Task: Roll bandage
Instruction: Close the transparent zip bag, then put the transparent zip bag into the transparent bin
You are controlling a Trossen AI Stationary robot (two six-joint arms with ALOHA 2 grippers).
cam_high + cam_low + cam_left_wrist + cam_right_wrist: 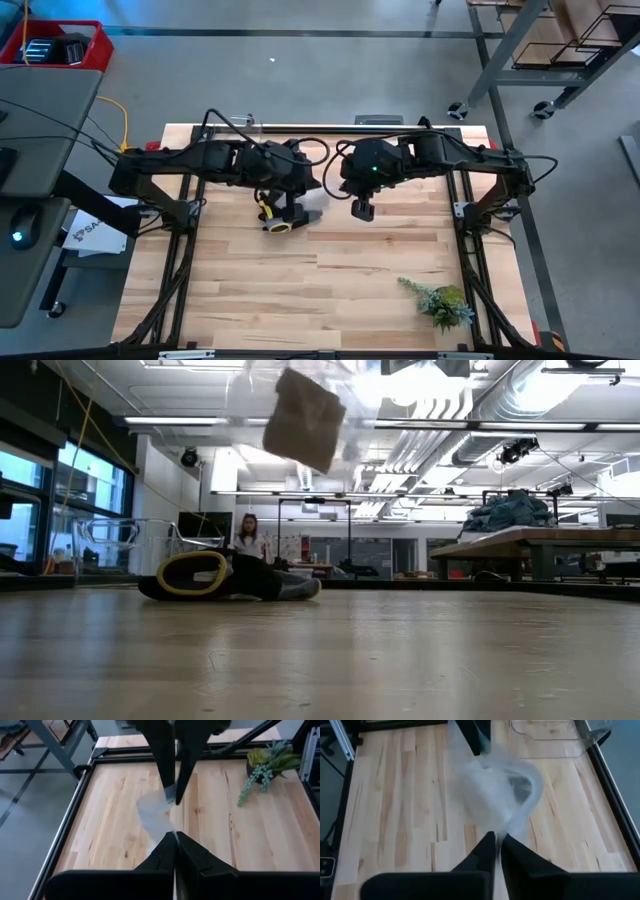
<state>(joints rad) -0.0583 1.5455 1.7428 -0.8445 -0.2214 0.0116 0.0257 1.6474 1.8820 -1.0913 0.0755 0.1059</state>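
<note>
Left pincer (175,836): shut tight on one end of the bandage (155,815), up in the air over the back middle of the worktop (300,290).
Right pincer (497,837): also pinched shut on the bandage, facing the left one and very near it.
Bandage: a white, see-through strip hanging between the 2 pincers, off the wood. In the right wrist view it curls round in a loop.
Why held so: I think each pincer keeps 1 end so the strip stays off the wood and can be turned into a roll. That is a guess.
Glove (280,218): black with a yellow cuff, lying on the wood under the left arm.
Plant (440,300): small and green, near the front right corner, well apart.
Hard to see: the arms hide most of the strip from above. How much is rolled, I cannot tell.
</note>
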